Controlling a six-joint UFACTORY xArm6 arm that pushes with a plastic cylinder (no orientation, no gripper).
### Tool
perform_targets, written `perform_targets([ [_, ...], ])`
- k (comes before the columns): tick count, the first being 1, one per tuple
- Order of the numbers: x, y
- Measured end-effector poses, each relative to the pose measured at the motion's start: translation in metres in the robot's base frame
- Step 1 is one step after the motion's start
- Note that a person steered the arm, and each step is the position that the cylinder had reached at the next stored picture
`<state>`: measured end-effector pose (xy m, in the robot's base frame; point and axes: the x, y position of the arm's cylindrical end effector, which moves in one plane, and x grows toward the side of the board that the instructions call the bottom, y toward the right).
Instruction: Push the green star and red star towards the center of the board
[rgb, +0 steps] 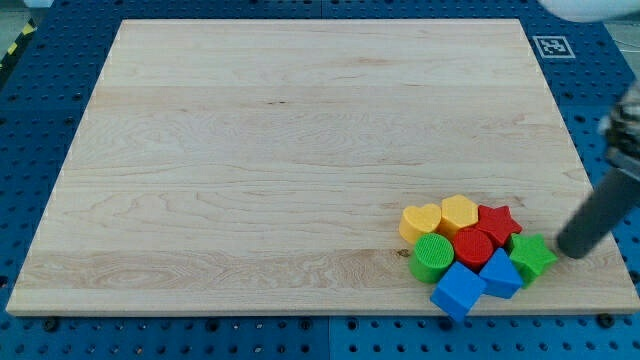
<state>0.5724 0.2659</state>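
The green star (532, 256) lies near the board's bottom right corner. The red star (497, 222) lies just up and left of it. Both sit at the right side of a tight cluster of blocks. My tip (570, 250) is the lower end of a dark rod coming in from the view's right. It stands just right of the green star, close to it; I cannot tell if it touches.
The cluster also holds a yellow heart (420, 222), a yellow hexagon (458, 213), a red cylinder (472, 246), a green cylinder (432, 257) and two blue blocks (458, 290) (500, 274). The wooden board (300, 150) ends just below and right of them. A marker tag (552, 46) lies at the top right.
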Motion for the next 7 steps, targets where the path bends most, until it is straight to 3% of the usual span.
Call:
perform_targets([
  [1,0.044,0.062],
  [2,0.045,0.05],
  [4,0.035,-0.048],
  [5,-0.007,-0.09],
  [6,-0.018,-0.061],
  [7,-0.004,0.015],
])
